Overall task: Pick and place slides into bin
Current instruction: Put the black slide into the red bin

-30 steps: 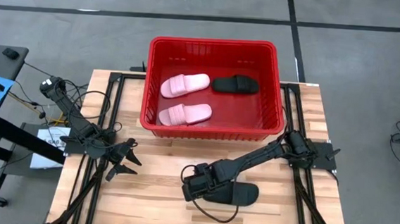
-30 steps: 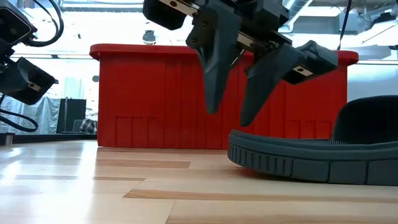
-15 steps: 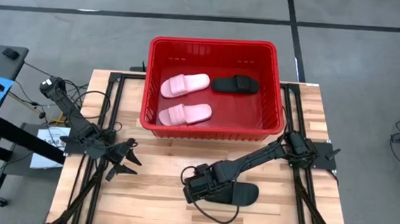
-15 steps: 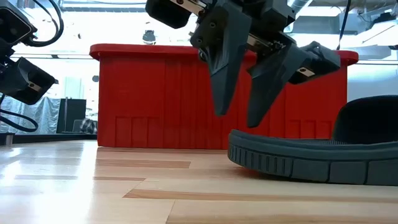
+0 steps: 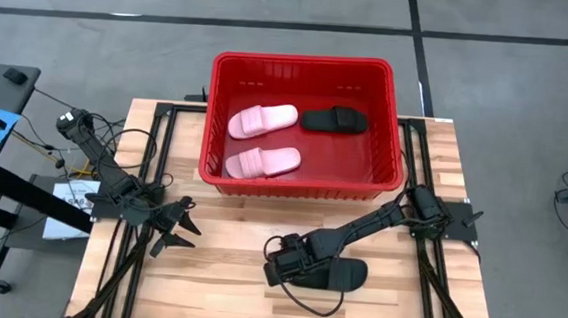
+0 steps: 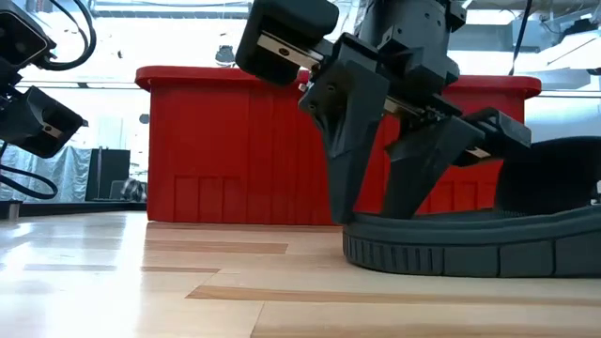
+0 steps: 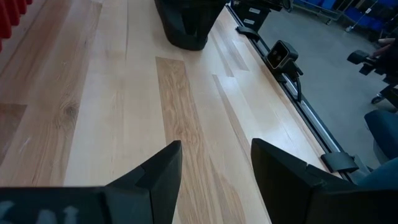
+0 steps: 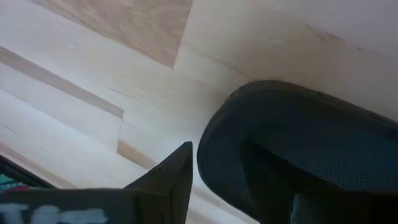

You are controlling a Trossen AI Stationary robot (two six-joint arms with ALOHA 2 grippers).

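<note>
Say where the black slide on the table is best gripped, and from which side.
Grip the black slide at the end nearest the right tool, coming from above. It lies flat on the table, and that end's low rim is thin enough for the open fingers, which already straddle it; the tall strap sits farther along.

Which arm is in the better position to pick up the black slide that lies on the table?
The right arm. Its tool is open and straddles the end of the black slide on the table. The left tool waits open, far from it.
</note>
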